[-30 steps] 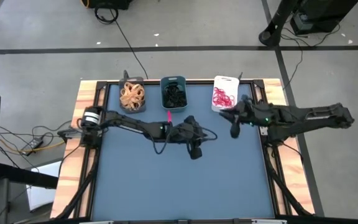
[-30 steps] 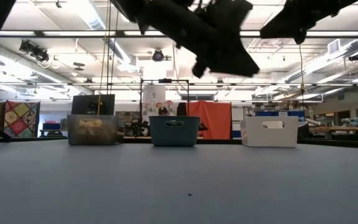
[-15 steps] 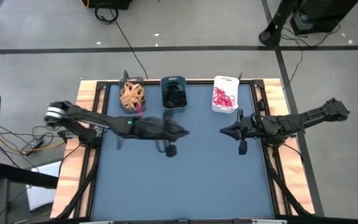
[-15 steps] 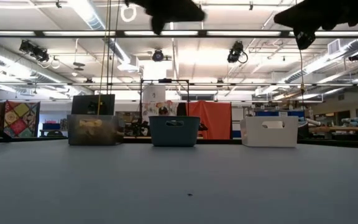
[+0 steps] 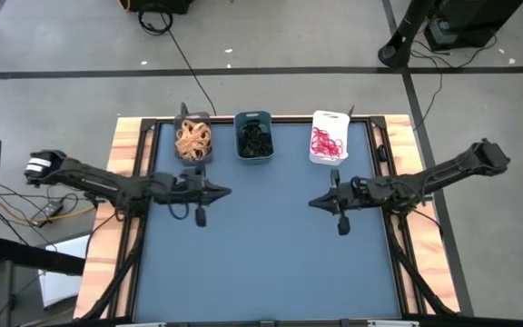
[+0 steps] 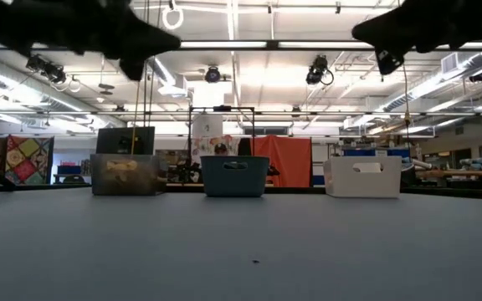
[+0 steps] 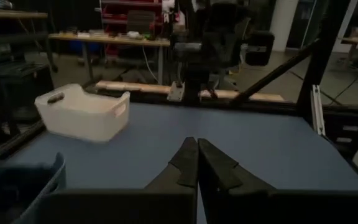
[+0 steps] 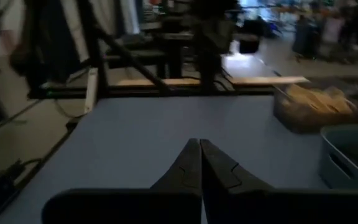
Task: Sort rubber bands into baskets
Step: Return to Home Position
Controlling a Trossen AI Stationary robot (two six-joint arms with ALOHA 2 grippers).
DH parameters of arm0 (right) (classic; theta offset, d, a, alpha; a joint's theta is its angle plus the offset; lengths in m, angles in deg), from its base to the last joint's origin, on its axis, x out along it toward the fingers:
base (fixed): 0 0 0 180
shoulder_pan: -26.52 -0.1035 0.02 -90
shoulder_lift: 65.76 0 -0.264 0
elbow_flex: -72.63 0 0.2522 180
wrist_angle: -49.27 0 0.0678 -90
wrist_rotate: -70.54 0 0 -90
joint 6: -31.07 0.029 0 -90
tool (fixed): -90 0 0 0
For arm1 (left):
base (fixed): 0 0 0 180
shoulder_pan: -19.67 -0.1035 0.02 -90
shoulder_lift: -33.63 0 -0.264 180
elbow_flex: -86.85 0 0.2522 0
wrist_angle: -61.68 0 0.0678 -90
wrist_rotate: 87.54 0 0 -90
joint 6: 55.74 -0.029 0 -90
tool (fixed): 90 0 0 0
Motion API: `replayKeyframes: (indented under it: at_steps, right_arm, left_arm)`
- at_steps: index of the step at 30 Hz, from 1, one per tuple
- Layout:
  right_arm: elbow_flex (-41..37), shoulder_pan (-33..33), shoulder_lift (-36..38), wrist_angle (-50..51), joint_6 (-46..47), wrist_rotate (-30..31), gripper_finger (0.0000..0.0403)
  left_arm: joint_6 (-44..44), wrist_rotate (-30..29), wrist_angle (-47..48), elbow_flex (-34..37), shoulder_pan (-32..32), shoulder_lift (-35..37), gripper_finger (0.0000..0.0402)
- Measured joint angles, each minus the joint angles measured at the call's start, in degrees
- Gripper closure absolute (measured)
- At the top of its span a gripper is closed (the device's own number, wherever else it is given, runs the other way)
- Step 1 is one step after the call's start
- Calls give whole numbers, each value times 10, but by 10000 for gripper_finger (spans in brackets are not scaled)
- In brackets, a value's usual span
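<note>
No legible text, labels or numbers anywhere, as far as discernible.

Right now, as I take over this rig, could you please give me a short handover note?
Left gripper: jaws shut, nothing seen in them, above the blue mat on its left side.
Right gripper: jaws shut, nothing seen in them, above the mat's right side.
Along the far edge: grey basket holds tan bands, teal basket black bands, white basket red bands.
Done: sorting looks complete; I see no loose band on the mat.
Left: probably only parking both arms.
</note>
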Motion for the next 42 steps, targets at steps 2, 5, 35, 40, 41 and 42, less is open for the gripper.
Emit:
replayKeyframes:
  at_steps: [2, 5, 35, 40, 41, 42]
  right_arm:
    - [0, 0, -22, -30, -26, -22, 400]
    - [6, -1, -33, -50, -51, -32, 400]
    - [-52, -108, 275, 157, -27, 57, 397]
    - [-53, -108, 323, 199, -35, 74, 397]
    - [-54, -108, 331, 197, -43, 74, 397]
    - [-57, -108, 339, 195, -51, 74, 397]
  left_arm:
    - [3, 0, 1, 27, -1, 25, 394]
    - [7, -1, 4, 56, -1, 69, 394]
    - [31, -2, 315, 97, 0, 380, 394]
    - [32, -4, 341, 97, 0, 406, 394]
    - [32, -7, 342, 97, 0, 410, 394]
    - [32, -9, 342, 97, 0, 412, 394]
